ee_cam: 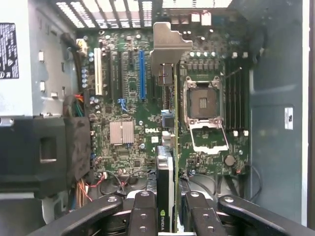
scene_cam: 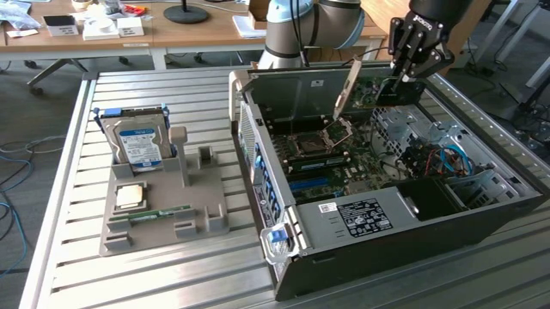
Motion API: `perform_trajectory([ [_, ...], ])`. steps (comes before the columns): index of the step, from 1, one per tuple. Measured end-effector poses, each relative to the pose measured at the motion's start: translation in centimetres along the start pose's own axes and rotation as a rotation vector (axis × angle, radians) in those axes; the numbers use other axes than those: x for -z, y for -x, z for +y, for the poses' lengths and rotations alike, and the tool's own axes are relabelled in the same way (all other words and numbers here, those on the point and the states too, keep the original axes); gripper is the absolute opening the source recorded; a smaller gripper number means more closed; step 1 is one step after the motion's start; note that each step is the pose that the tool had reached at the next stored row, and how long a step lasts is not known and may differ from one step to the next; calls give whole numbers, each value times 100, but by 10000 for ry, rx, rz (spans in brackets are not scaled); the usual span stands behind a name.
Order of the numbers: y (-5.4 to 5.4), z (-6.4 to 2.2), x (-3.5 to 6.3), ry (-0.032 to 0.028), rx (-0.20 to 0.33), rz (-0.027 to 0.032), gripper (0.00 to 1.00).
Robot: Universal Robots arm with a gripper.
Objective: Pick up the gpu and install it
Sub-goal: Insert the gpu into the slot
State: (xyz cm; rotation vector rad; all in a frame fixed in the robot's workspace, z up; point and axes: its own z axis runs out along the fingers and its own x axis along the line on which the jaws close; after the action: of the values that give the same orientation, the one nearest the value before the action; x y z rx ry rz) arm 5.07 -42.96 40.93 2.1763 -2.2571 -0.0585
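Above the motherboard (scene_cam: 331, 154), you have the gripper (scene_cam: 404, 76) clamped on the gpu (scene_cam: 382, 95), its edge facing the board.

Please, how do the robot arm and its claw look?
The arm has silver-grey tubes and light blue joint caps. The claw is black, with white lettering on its body. Its fingers are black jointed bars with round pins.

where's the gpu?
The gpu is gripped edge-on by the pincer over the open computer case, exterior view's upper right; in the wrist view it hangs between the blue slot and CPU socket.
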Motion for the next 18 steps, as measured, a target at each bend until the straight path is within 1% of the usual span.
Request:
perform_trajectory([
  [5,0,0,-1,-1,28,0,27],
  [6,0,0,-3,-20,44,-2,27],
  [8,0,6,-10,-104,89,-3,27],
  [9,-1,10,-13,-134,114,-4,27],
  [10,-1,16,-17,-150,140,-3,27],
  [13,-2,36,-32,-165,194,-2,27],
  [18,-3,48,-47,-166,226,0,27],
])
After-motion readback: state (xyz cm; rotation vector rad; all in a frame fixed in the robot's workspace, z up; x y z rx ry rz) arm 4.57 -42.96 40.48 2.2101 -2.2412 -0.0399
